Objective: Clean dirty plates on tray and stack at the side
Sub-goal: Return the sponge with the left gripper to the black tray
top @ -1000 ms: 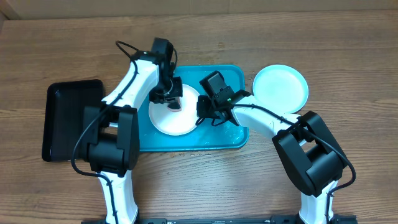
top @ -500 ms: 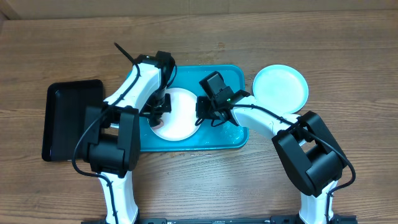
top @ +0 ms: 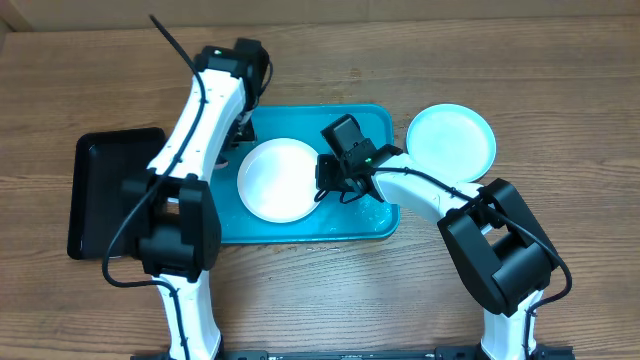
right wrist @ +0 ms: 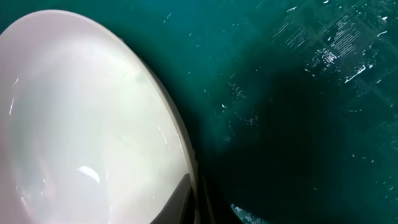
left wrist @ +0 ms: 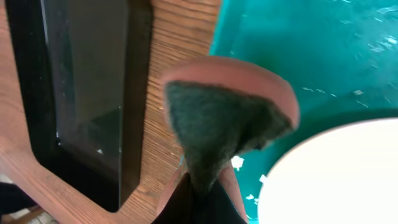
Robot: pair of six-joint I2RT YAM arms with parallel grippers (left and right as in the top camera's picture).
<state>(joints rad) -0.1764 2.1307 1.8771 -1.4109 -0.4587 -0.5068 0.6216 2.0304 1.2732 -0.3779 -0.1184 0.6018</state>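
A white plate [top: 278,180] lies on the teal tray [top: 370,122], left of its middle. My right gripper [top: 324,181] is shut on the plate's right rim; in the right wrist view its fingertips [right wrist: 186,196] pinch the edge of the white plate [right wrist: 81,118] over the wet tray [right wrist: 298,112]. My left gripper [top: 243,128] hovers at the tray's far left corner, shut on a pink sponge with a dark green scouring face [left wrist: 224,112], clear of the white plate [left wrist: 336,174]. A light blue plate [top: 450,142] sits on the table to the right of the tray.
A narrow black tray [top: 112,190] lies on the wooden table left of the teal tray, and it also shows in the left wrist view [left wrist: 81,93]. Small white flecks and water drops dot the teal tray [left wrist: 311,50].
My left gripper has lifted the sponge off the white plate and carried it back toward the tray's far left corner. The right gripper and the plate have stayed put.
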